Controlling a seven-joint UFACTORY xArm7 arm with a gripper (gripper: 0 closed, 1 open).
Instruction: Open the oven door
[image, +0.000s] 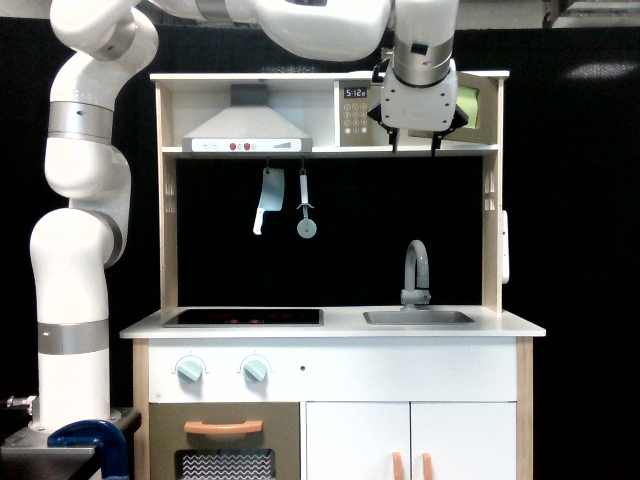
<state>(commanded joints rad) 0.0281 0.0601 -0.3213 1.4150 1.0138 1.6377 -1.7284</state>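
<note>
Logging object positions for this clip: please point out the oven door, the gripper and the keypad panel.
oven door (474, 105): exterior view, on the visible strip of its green window.
gripper (413, 142): exterior view, midway between the tips of its jaws.
keypad panel (355, 118): exterior view, on its button grid.

I face a white toy kitchen countertop holding a black hob panel, a grey sink basin and a grey curved tap standing behind the basin.
</note>
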